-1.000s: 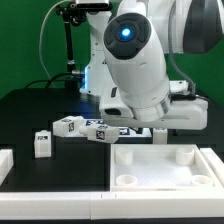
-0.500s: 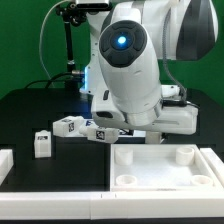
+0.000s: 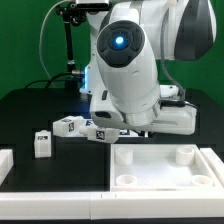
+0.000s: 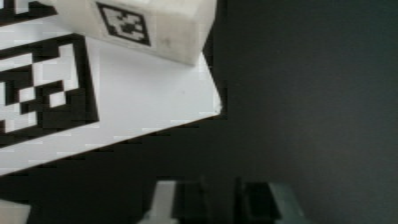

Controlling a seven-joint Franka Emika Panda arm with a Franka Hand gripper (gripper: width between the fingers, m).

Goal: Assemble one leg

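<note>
Three legs rest on the black counter at the exterior view's left. The leftmost leg stands apart. The middle leg lies near the third leg, which the arm partly hides. The white socketed panel lies at the exterior view's lower right. In the wrist view a white leg with black-and-white tags and a grey ridged part of the hand are visible. The hand is nearly closed, with nothing visible between its fingers.
</note>
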